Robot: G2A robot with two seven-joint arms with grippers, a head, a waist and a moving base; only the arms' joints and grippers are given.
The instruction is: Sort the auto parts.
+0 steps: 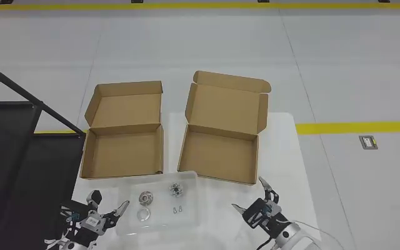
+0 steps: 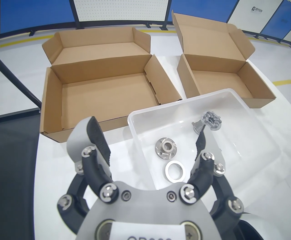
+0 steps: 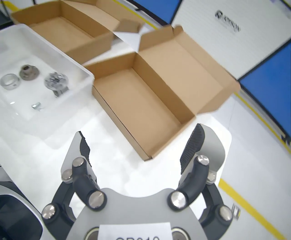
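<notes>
Left gripper (image 2: pixel 146 127), fingers spread and empty, hovers at the corner of the clear tray (image 2: pixel 227 91) holding the auto parts (image 2: pixel 165 147). Right gripper (image 3: pixel 140 130), also spread, hangs near the open cardboard boxes (image 1: pixel 122 153), likely the sorting destinations.

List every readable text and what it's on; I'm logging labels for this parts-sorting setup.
White paper label, left wrist plate: cut off, unreadable.
White paper label, right wrist plate: cut off, unreadable.
Logo on white wall panel: too small to read.
Two brown cardboard boxes, clear plastic tray: no print.
</notes>
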